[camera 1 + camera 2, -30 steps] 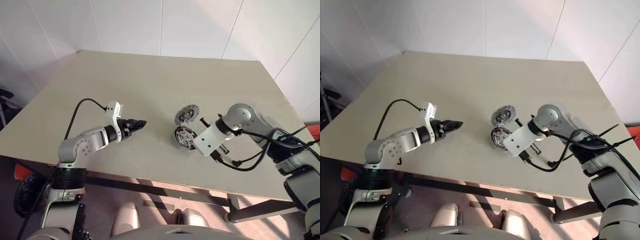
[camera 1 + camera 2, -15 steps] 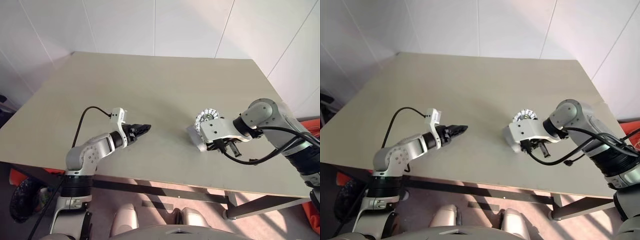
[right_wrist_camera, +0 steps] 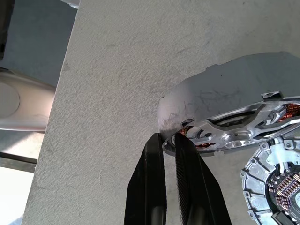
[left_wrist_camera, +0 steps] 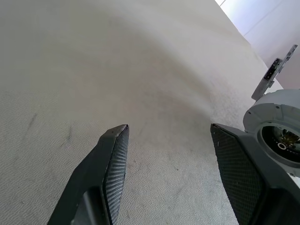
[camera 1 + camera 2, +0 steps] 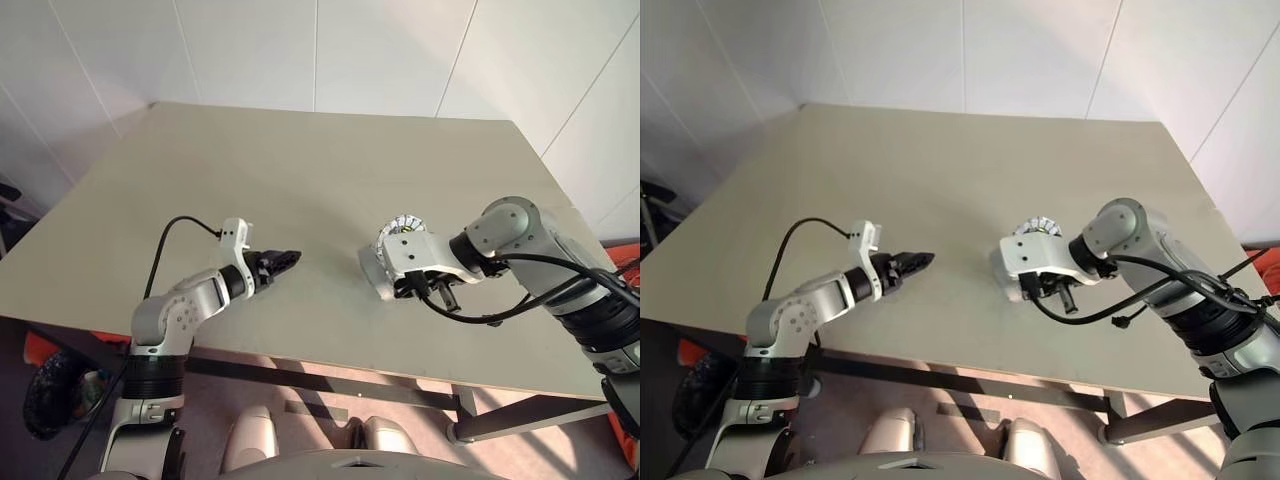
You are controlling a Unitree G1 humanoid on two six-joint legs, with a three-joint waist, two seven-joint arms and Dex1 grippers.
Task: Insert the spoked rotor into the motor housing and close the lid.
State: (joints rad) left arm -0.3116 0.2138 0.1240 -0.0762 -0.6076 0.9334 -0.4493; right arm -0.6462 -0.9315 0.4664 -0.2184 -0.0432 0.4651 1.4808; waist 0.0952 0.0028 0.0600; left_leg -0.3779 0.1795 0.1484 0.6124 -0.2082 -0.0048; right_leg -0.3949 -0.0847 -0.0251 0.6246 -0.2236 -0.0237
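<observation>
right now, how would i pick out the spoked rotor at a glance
On the beige table, look where the shut right tool pinches. The spoked rotor is the flat wheel with silver spokes and hub against the plain grey motor housing, not the ribbed lid beside it.

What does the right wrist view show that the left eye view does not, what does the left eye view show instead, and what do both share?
Right wrist view: close detail. The right gripper pinches the edge of the spoked wheel, with copper coils showing behind its spokes.
Left eye view: the wider scene. The left gripper hovers well apart from the parts, and the white wall stands behind.
Both: the table and the grey motor shell.
</observation>
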